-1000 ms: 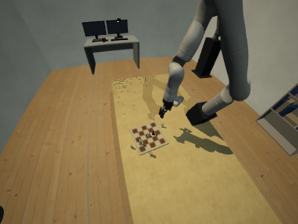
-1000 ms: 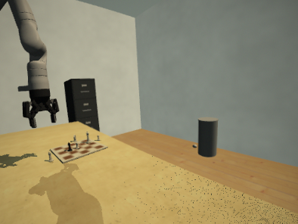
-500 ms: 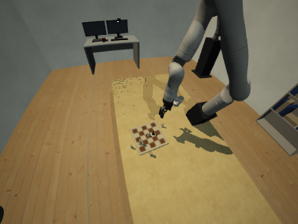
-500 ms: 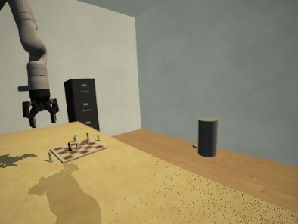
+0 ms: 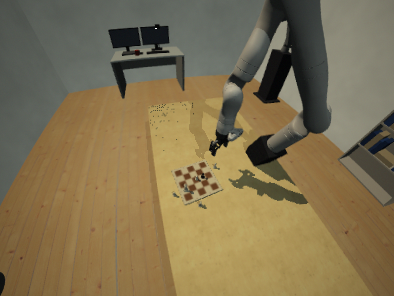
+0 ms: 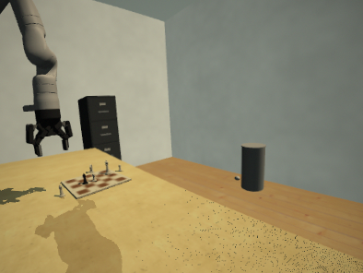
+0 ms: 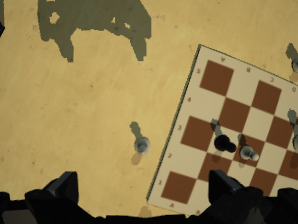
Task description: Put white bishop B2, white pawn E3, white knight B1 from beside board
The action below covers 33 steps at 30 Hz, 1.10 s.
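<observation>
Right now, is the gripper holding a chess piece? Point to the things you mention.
No, the gripper (image 6: 52, 152) hangs open above the table (image 6: 152, 221), with no piece between its fingers.

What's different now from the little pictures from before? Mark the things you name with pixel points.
Nothing has visibly changed. The open gripper (image 5: 214, 148) (image 6: 52, 151) (image 7: 143, 186) is still up above the table (image 5: 240, 240) (image 6: 152, 231) (image 7: 75, 100), holding nothing, and the chessboard (image 5: 181, 168) (image 6: 77, 195) (image 7: 209, 100) and its pieces look the same as before.
</observation>
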### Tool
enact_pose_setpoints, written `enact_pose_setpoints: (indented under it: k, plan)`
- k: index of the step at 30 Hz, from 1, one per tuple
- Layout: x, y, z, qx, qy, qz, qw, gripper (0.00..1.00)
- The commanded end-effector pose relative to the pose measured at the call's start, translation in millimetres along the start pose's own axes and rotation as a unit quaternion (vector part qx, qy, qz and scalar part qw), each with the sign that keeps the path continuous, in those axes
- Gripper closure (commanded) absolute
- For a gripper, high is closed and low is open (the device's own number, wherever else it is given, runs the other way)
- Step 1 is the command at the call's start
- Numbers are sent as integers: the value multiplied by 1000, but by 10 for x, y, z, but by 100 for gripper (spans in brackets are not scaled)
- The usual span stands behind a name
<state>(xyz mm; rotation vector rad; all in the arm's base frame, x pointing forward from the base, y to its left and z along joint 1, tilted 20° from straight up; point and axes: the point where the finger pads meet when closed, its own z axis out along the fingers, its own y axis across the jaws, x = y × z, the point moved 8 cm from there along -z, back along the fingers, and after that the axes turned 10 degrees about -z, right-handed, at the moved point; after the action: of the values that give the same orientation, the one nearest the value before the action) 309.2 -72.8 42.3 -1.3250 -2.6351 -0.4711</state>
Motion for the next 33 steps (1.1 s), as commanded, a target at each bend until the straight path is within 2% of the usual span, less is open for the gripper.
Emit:
enact_pose_setpoints:
  k: [1,3,10,14,18,20,23,26,29,33]
  plan:
    - [13,2,11,1,2,22,1000,0]
    - [13,2,11,1,2,22,1000,0]
    - [56,-6,54,5,12,138,990,0]
    - [85,-11,85,8,18,227,974,0]
    - [113,-13,119,12,23,328,944,0]
    - [113,-13,119,12,23,328,944,0]
    - [131,-14,146,16,26,410,912,0]
    - [146,-13,175,19,27,493,870,0]
    - [155,-11,203,23,28,575,818,0]
    - [159,-8,240,26,26,677,735,0]
